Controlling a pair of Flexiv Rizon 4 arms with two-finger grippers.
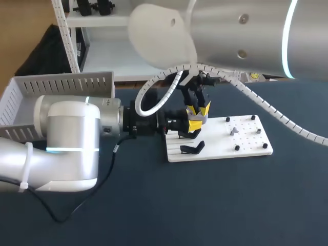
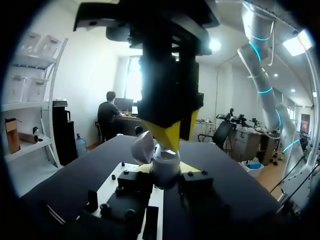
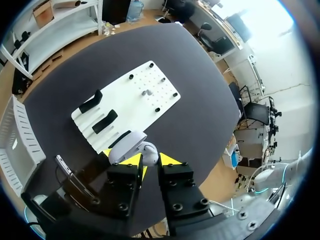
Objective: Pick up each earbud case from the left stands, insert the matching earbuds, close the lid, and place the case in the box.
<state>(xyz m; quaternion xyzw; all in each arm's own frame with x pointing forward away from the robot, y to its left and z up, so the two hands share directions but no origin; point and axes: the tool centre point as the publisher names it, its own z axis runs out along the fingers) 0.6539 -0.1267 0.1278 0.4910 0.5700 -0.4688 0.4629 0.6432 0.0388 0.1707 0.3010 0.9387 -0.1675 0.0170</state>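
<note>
The dark table (image 1: 215,205) lies open on its near and right sides. The white box (image 1: 61,84) stands at the far left edge, and the white board (image 1: 248,146) sits right of centre. Over the board's far left corner, the left gripper (image 2: 165,174) pinches the earbud case (image 2: 164,161), which is white and rounded with its lid tipped open. The right gripper (image 1: 198,115) is at it from above; I cannot tell whether it is spread or pinching.
</note>
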